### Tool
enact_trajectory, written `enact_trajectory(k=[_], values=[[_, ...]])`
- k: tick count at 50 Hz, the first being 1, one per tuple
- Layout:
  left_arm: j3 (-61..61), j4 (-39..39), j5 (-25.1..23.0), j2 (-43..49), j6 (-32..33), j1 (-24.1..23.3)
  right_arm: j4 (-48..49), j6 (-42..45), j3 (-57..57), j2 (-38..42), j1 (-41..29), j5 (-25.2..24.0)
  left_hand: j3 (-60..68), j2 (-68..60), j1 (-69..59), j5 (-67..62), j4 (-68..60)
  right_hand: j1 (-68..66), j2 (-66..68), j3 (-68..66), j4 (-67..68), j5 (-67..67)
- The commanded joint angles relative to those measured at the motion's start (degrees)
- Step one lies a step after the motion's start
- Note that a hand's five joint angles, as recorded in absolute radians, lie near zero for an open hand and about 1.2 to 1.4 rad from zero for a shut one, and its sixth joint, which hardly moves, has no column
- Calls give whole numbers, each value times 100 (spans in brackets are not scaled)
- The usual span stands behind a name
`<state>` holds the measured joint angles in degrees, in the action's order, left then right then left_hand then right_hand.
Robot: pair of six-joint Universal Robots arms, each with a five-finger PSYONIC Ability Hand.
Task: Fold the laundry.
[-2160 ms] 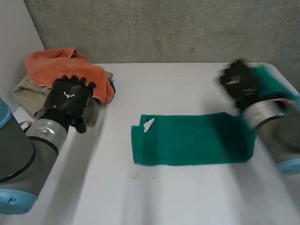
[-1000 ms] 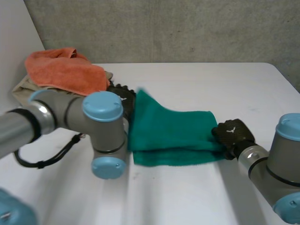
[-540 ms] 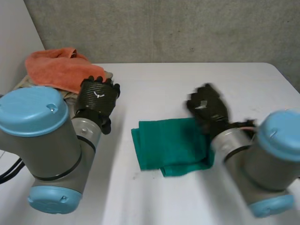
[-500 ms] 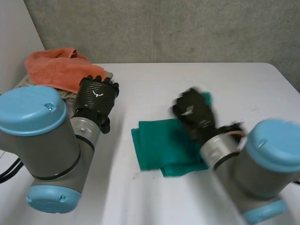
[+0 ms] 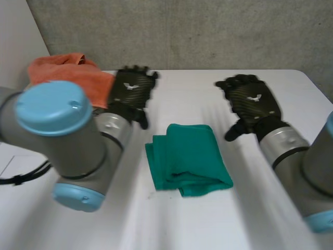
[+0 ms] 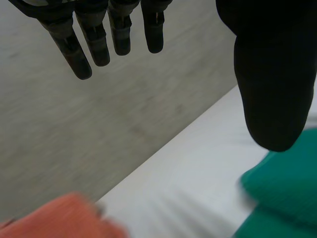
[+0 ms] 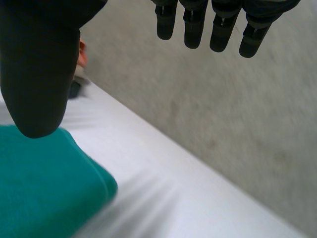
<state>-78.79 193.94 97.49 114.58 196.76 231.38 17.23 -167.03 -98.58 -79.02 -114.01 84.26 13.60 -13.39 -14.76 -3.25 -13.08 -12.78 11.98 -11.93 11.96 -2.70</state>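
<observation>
The folded green towel (image 5: 187,159) lies free: left hand (image 5: 130,94) at ten o'clock, right hand (image 5: 253,103) at two, both spread, empty, apparently finished.

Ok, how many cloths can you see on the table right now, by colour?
green towel, folded: 1
orange towel, bunched: 1
beige cloth, under the orange towel: 1
Total: 3 in sight

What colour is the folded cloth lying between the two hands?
The folded cloth is plain teal green, no pattern; the head view shows it best.
</observation>
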Motion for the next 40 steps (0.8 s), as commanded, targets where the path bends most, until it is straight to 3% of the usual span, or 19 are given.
enact_trajectory(k=[1, 8, 12, 13, 18, 31, 40], values=[[1224, -119, -757, 1293, -120, -620, -1159, -155, 585, 605, 573, -6, -204, 183, 320, 169, 152, 278, -198, 193, -196, 270], [2473, -909, -565, 2559, -112, -673, -1335, -233, 937, 1168, 591, -68, -204, 183, 320, 169, 152, 278, -198, 193, -196, 270], [2614, -1498, 190, 2780, -68, -656, -1573, -234, 1095, 1441, 565, -94, -154, 133, 269, 118, 101, 278, -198, 193, -196, 270], [2597, -1621, 575, 2780, -50, -664, -1625, -234, 1122, 1494, 538, -111, -154, 133, 269, 118, 101, 278, -198, 193, -196, 270], [2185, -1693, 1369, 2605, 3, -691, -1872, -339, 1385, 1802, -15, -287, -171, 150, 286, 135, 118, 278, -198, 193, -196, 270], [1279, -1649, 1378, 2191, 697, -656, -1942, -462, 2089, 2777, -455, -217, -137, 116, 253, 101, 85, 278, -198, 193, -196, 270], [1366, -1491, 1247, 1480, 697, -559, -2065, -383, 2037, 2208, -385, 161, -204, 183, 320, 168, 152, 278, -198, 193, -196, 270]])
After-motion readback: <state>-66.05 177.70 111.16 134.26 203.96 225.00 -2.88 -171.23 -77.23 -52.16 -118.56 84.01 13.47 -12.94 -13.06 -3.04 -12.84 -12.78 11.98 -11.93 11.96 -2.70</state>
